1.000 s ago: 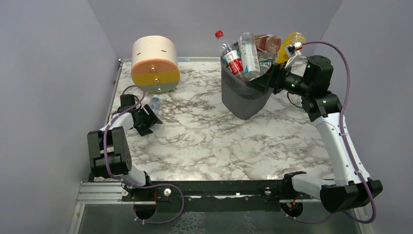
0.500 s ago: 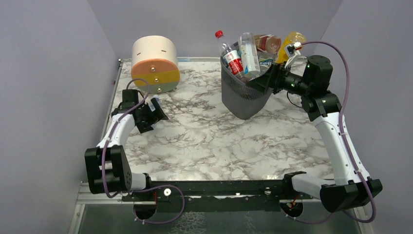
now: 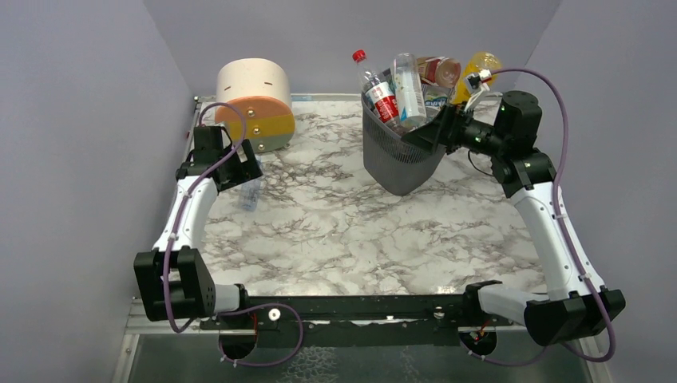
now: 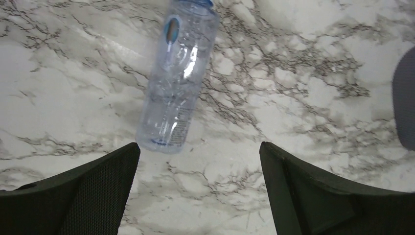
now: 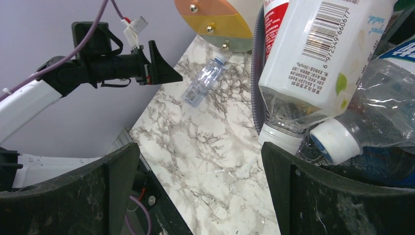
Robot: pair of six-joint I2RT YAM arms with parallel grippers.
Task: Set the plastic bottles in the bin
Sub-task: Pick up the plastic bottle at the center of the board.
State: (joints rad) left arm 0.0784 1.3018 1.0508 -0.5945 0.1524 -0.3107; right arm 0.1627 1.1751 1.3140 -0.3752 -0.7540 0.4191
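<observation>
A clear plastic bottle point(image 3: 251, 194) with a blue cap lies on the marble table, also in the left wrist view point(image 4: 178, 78) and the right wrist view point(image 5: 203, 81). My left gripper point(image 3: 239, 169) point(image 4: 198, 147) is open and empty, held above the table just short of the bottle's base. The dark mesh bin point(image 3: 395, 155) holds several bottles that stick out of its top. My right gripper point(image 3: 427, 134) point(image 5: 198, 147) is open and empty at the bin's right rim point(image 5: 255, 83), beside a white-labelled bottle point(image 5: 318, 44) and a clear bottle point(image 5: 377, 112).
The round beige-orange-yellow drawer unit point(image 3: 254, 104) stands at the back left, just behind the loose bottle. Grey walls close in the table on the left, back and right. The bin leans slightly toward the right arm.
My left arm has shifted only slightly, and its gripper now hangs over the bottle. The bottle lies a little nearer than before. The right gripper has barely moved.
</observation>
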